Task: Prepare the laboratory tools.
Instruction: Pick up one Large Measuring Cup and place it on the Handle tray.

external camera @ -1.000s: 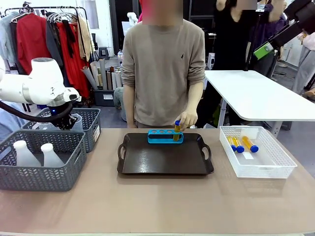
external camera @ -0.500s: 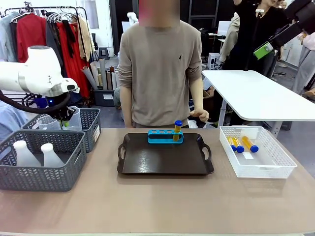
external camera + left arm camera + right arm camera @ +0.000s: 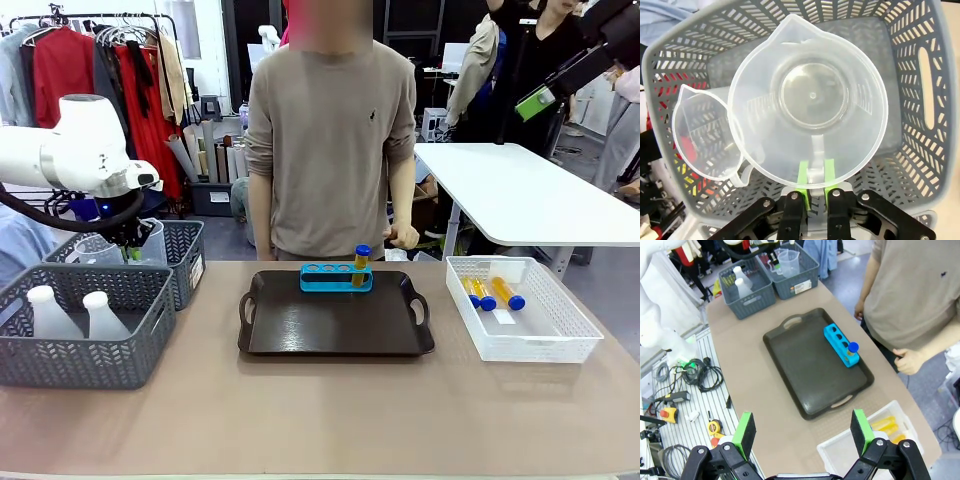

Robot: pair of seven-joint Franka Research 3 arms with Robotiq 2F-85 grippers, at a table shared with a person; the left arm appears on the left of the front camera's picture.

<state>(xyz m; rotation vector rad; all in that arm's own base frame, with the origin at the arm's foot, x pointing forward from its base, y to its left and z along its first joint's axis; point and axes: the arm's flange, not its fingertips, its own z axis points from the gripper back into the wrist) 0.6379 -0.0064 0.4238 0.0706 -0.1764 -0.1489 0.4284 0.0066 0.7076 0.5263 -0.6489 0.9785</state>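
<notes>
In the left wrist view my left gripper (image 3: 814,172) is shut on the handle of a clear measuring beaker (image 3: 810,100), held over the far grey basket (image 3: 920,100). A second clear beaker (image 3: 705,132) sits beside it in that basket. The front view shows the same beaker (image 3: 147,240) under the left gripper (image 3: 130,248). A blue rack (image 3: 336,277) stands at the far edge of the brown tray (image 3: 335,325) with one blue-capped amber tube (image 3: 361,262) upright in it. More tubes (image 3: 490,292) lie in the white basket (image 3: 520,335). Two white flasks (image 3: 100,312) stand in the near grey basket. High above the table, my right gripper (image 3: 802,432) is open.
A person stands behind the tray, one hand (image 3: 405,237) at the table's far edge. The near grey basket (image 3: 80,350) sits at the front left, against the far one (image 3: 185,255). Bare tabletop (image 3: 330,410) lies in front of the tray.
The person's hand let go of the tube in the rack and drew back. My left arm shifted a little up with the beaker.
</notes>
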